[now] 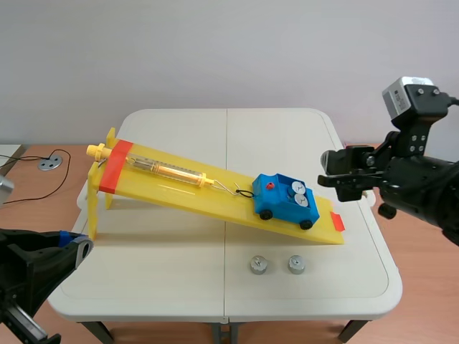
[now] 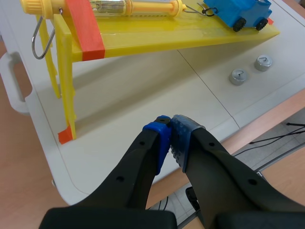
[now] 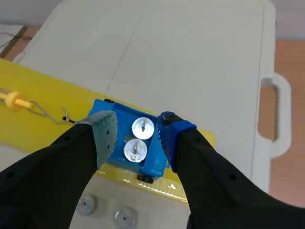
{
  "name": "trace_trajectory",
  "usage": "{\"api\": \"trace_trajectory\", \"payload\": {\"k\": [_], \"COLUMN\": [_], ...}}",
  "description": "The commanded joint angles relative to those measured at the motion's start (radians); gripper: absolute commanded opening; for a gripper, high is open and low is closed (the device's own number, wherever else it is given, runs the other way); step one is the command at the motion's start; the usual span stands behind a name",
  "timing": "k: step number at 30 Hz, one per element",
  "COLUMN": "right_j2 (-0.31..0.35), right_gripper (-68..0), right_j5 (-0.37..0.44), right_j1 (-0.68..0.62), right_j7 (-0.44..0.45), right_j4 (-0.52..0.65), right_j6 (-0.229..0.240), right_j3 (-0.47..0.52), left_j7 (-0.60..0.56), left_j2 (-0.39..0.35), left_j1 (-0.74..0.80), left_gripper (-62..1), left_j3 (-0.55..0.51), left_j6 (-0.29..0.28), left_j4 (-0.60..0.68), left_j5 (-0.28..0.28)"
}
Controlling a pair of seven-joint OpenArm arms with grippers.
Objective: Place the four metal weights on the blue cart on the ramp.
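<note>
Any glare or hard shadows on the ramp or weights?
Scene view: soft shadow under the ramp on the table, none hard. Left wrist view: sheen along the ramp. Right wrist view: the two weights in the blue cart shine bright.

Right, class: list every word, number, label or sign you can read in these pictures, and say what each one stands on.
No text can be read anywhere in these pictures.
Spring scale on the yellow ramp: any markings on its tube are too small and blurred to read.
Blue cart: no lettering shows.
Metal weights: no readable numbers or stamps.
</note>
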Motion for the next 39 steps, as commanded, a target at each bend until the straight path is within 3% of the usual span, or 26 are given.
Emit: {"api": "trace_trajectory", "payload": {"k": [1,9,16,20,25,39], "right_j2": [0.082,0.186,0.19,0.19,0.161,0.021], "right_gripper": [-45.5,-45.5,-45.5,-45.6,-45.6,-45.6], "right_j5": [0.044,0.035,-0.051,-0.104,-0.18,-0.307], "right_j1": [-0.016,-0.191,-0.262,-0.26,-0.233,-0.087], "right_j7": [0.116,0.073,0.071,0.113,0.166,0.271], "right_j4": [0.164,0.287,0.289,0.253,0.178,-0.05], "right_j6": [0.059,0.06,0.059,0.051,0.0,-0.048], "right_j3": [0.01,0.01,-0.006,-0.042,-0.096,-0.225], "left_j7": [-0.097,-0.097,-0.097,-0.097,-0.097,-0.096], "left_j2": [0.002,0.002,0.002,0.002,0.002,0.003], "left_j1": [-0.023,-0.023,-0.023,-0.023,-0.023,-0.031], "left_gripper": [-58.2,-58.2,-58.2,-58.2,-58.2,-58.2], "left_j3": [-0.01,-0.01,-0.01,-0.01,-0.01,-0.01], "left_j6": [-0.025,-0.025,-0.025,-0.025,-0.025,-0.026], "left_j4": [0.064,0.064,0.064,0.064,0.064,0.064], "left_j5": [-0.074,-0.074,-0.074,-0.074,-0.074,-0.074]}}
